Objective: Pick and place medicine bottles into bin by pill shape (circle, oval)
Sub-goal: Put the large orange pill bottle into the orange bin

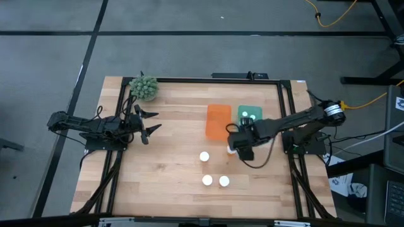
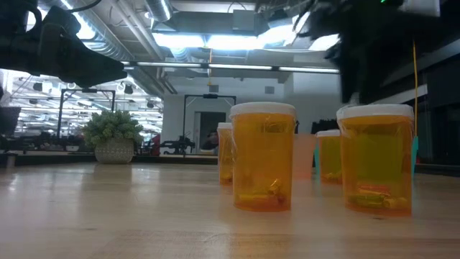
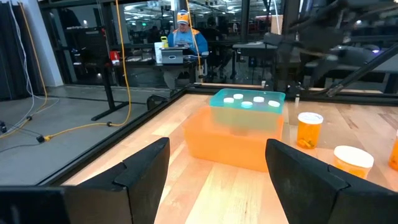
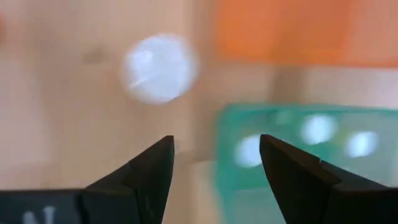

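Medicine bottles stand loose on the counter; the left wrist view shows capped ones inside the teal bin. One cap lies ahead of the right gripper, fingers spread, holding nothing.

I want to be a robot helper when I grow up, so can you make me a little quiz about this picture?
1. True or false: the green bin already has bottles in it.
2. Which hand hangs next to the bins? A. the left one B. the right one C. neither
3. What leafy thing sits on the table near the open left hand?

Key
1. True: white caps show inside it.
2. B: the right hand hangs open beside the orange bin.
3. The plant.
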Robot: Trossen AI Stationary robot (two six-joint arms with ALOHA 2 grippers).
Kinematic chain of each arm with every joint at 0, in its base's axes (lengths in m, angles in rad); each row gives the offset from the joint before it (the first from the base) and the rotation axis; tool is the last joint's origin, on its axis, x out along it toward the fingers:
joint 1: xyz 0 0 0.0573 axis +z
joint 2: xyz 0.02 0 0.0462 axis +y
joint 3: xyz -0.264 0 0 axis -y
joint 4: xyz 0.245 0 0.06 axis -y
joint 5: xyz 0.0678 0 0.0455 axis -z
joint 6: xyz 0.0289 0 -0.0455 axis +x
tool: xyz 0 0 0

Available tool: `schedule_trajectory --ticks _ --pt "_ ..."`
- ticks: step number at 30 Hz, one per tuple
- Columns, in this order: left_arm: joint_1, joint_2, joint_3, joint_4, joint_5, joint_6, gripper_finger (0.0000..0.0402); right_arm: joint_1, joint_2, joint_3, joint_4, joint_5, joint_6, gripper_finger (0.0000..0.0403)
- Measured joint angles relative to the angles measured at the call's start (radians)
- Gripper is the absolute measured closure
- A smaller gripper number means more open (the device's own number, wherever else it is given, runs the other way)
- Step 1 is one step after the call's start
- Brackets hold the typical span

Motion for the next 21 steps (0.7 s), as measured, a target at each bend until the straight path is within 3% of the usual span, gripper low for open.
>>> schedule_trajectory --ticks 4,11,21 --pt "0.0 0.0 0.0 0.0 0.0 0.001 0.0145 0.08 -0.059 -0.038 0.006 -0.116 0.046 0.0165" --pt "0.0 0.0 0.0 0.0 0.0 -0.002 0.0145 0.171 -0.116 -0.182 0.12 -0.12 0.172 0.0165" --pt "0.0 0.0 0.0 0.0 0.001 -0.004 0.0145 0.185 -0.119 -0.333 0.35 -0.13 0.197 0.0165"
